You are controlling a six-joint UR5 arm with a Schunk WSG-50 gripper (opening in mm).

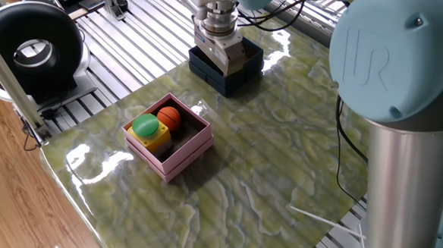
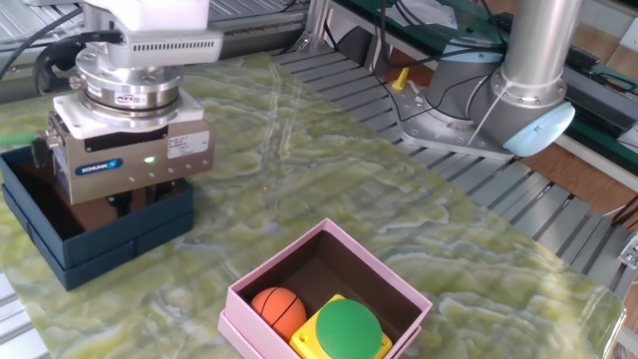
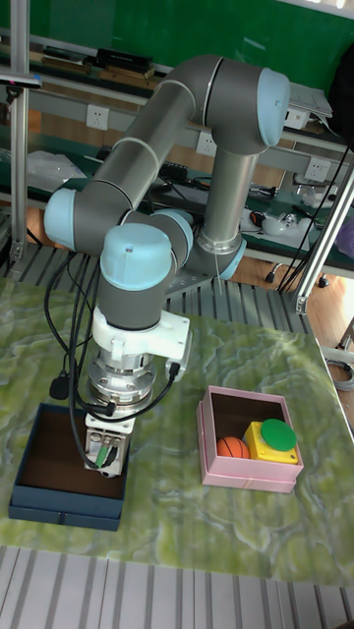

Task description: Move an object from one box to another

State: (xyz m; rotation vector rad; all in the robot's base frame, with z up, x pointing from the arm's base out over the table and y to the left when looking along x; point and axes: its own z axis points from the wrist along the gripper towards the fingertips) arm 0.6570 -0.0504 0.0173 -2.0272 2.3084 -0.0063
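Standing on the green marbled table (image 1: 270,174): a pale-pink box (image 1: 169,136) (image 2: 324,299) (image 3: 249,439) near the middle and, well apart from it, a navy-blue box (image 1: 227,65) (image 2: 95,234) (image 3: 67,479) toward the far edge. Lying inside the pink box, side by side and seemingly touching: an orange ball (image 1: 169,117) (image 2: 278,309) (image 3: 233,448) and a yellow block topped with a green round cap (image 1: 146,127) (image 2: 347,327) (image 3: 273,439). Beyond the table in one fixed view, a black ring-shaped device (image 1: 28,50) on the metal slats; black cables (image 3: 61,324) trailing down beside the arm in the tall view.

Reaching straight down into the navy-blue box, at its right-hand side in the tall view: gripper (image 1: 225,59) (image 2: 125,204) (image 3: 103,462), its silver body filling much of the box's opening and hiding the floor beneath. Fingers (image 2: 118,206) dipped below the rim, close to the near wall in the other fixed view. Something green glimpsed on the end of the gripper body in the tall view, and a green sliver beside the gripper body in the other fixed view: its cable connector. Cannot tell how far apart the jaws stand, nor whether anything is grasped. Visible part of the navy box's brownish floor bare.
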